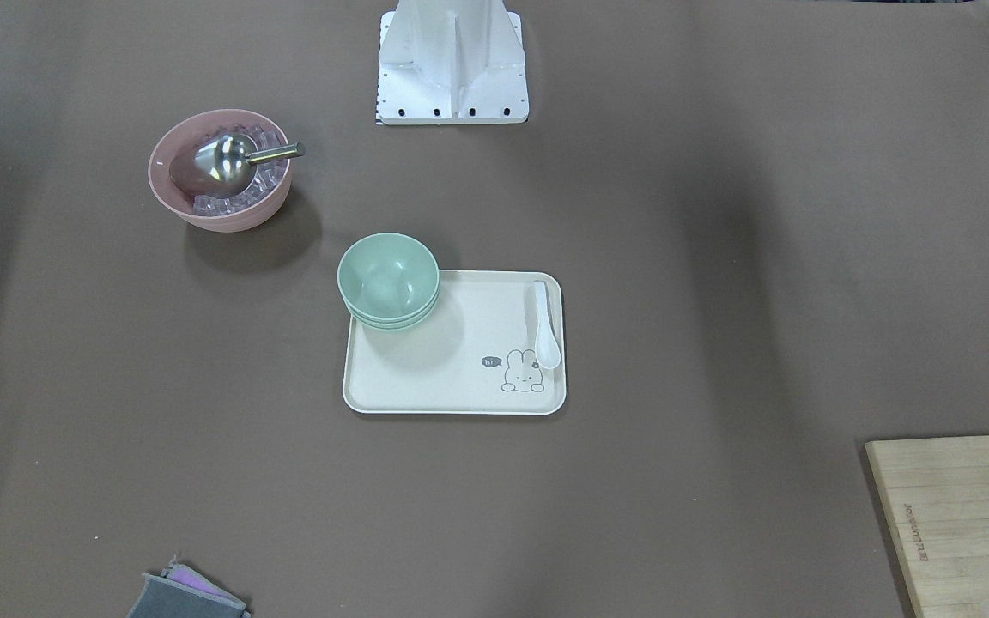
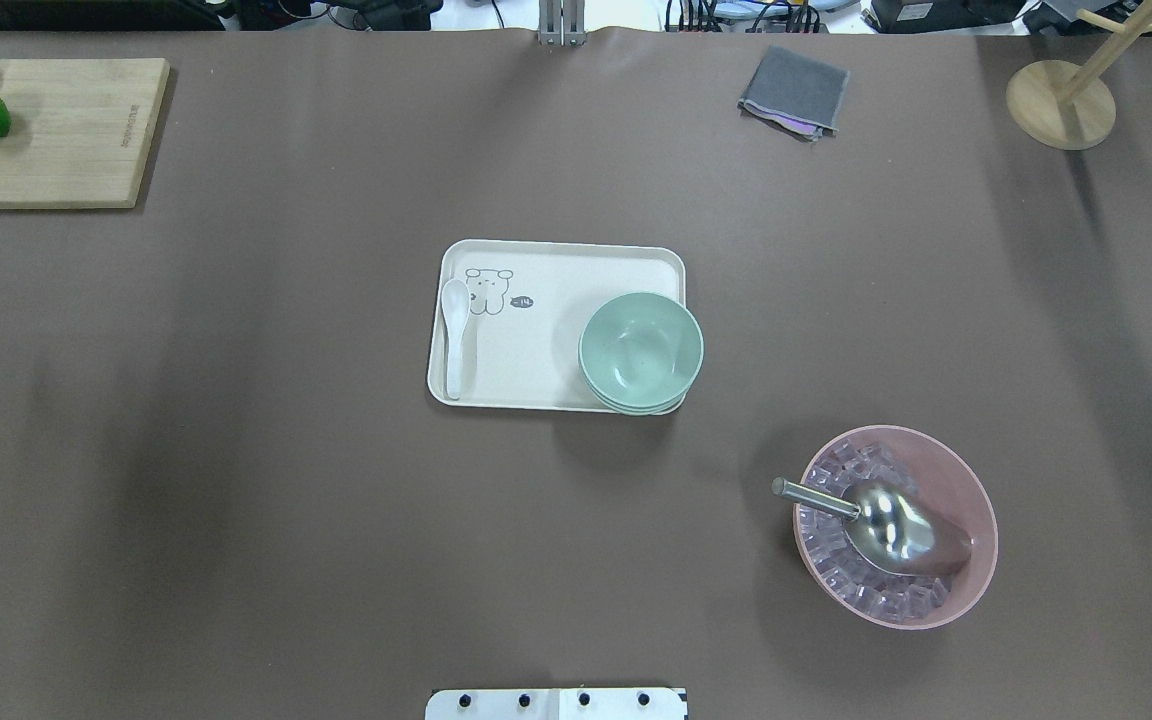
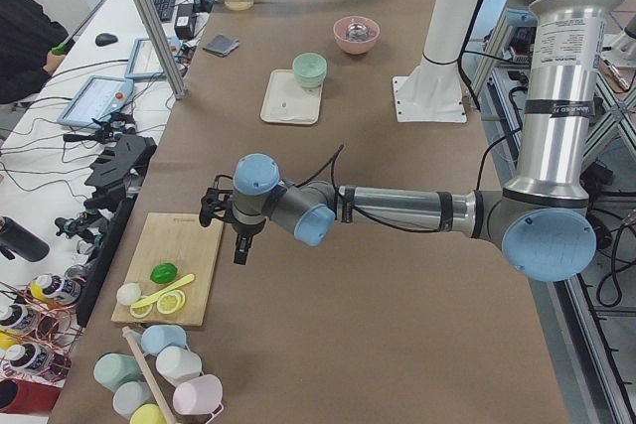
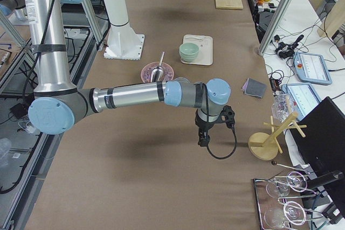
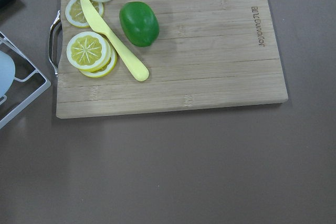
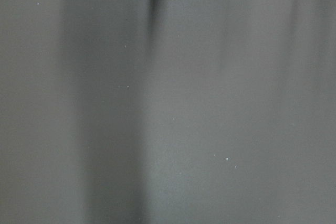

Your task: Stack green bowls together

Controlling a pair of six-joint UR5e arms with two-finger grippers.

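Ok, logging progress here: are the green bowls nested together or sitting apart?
Nested: the green bowls form one upright stack on a corner of the tray; two lower rims show beneath the empty top bowl.

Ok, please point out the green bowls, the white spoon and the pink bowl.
green bowls (image 2: 641,350), overhead view, inside of top bowl
white spoon (image 2: 454,350), overhead view, handle
pink bowl (image 2: 966,495), overhead view, inner wall

The tray (image 2: 536,350) holds the stacked bowls (image 2: 641,350) at its right near corner, with the spoon (image 2: 454,335) along its left edge. Right of it, nearer the robot, is the ice bowl (image 2: 974,500) with the scoop (image 2: 886,525) inside.
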